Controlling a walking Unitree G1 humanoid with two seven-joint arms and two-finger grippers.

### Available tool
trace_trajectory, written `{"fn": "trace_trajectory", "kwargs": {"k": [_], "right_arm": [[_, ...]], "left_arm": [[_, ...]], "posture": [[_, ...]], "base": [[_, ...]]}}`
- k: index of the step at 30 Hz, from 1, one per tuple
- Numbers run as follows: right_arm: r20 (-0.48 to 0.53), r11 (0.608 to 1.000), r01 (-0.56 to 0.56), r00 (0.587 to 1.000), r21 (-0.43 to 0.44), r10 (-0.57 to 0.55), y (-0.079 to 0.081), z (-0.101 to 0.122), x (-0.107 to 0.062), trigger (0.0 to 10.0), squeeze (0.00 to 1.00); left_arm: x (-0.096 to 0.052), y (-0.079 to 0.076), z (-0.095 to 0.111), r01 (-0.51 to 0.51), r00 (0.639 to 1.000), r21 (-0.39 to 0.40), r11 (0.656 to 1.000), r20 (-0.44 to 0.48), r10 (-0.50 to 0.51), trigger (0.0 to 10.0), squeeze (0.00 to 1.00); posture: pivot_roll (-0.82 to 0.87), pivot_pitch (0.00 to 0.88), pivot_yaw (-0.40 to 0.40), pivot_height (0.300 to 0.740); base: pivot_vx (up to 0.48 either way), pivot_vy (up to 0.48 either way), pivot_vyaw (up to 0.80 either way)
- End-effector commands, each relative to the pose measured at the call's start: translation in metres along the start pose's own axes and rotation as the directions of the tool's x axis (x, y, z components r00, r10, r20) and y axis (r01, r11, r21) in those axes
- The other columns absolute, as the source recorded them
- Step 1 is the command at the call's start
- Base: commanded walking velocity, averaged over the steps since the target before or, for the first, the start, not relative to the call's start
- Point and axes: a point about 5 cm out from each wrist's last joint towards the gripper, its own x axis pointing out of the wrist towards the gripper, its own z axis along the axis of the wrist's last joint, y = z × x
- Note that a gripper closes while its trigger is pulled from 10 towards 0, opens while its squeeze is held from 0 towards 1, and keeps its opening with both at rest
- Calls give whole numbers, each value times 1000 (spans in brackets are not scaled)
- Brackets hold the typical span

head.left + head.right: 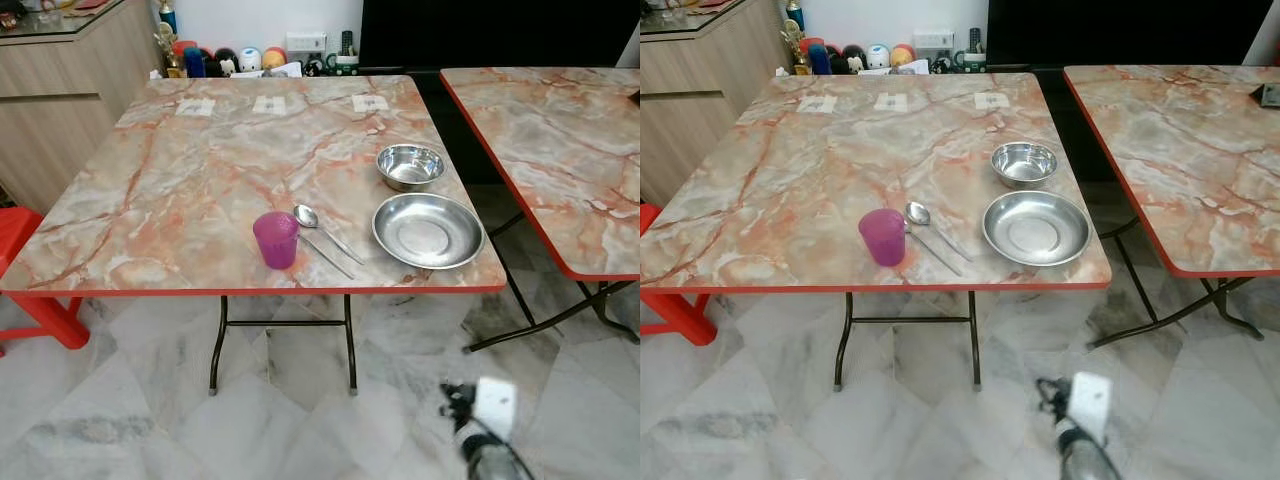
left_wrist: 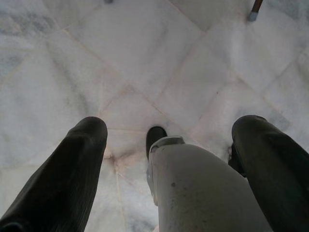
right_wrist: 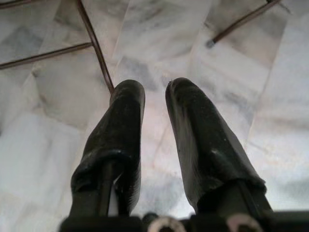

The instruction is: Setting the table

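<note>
Marble table [image 1: 180, 190] holds purple cup [image 1: 276, 240], spoon [image 1: 306, 216], plate [image 1: 428, 231] and bowl [image 1: 410, 165] near its front right corner; left gripper [image 2: 169, 130] wide open, right gripper [image 3: 154, 101] slightly parted, both empty over floor [image 1: 120, 400]

Second marble-pattern table [image 1: 560, 150] at right, a narrow gap away. Red plastic stool [image 1: 25, 275] at left. Wooden cabinet [image 1: 60, 90] behind. Toys [image 1: 240, 58] along wall.
</note>
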Motion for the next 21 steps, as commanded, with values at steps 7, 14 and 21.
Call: {"fn": "trace_trajectory", "kwargs": {"k": [7, 14, 21], "right_arm": [[158, 999, -34, 987, 2, 33, 6, 22, 2, 10000, 0], [237, 995, -99, 967, -8, 98, 16, 29, -1, 10000, 0], [181, 996, -86, 980, 17, 81, 8, 10, -8, 10000, 0]], "left_arm": [[-2, -2, -1, 36, 999, 5, 999, 23, -36, 10000, 0], [-1, 0, 6, 37, 997, -23, 999, 75, -35, 10000, 0], [-9, 34, 156, 50, 739, 91, 995, 667, -98, 10000, 0]], "posture": [[41, 58, 2, 740], [42, 43, 16, 740], [37, 53, 22, 740]], "base": [[0, 0, 0], [0, 0, 0], [0, 0, 0]]}}
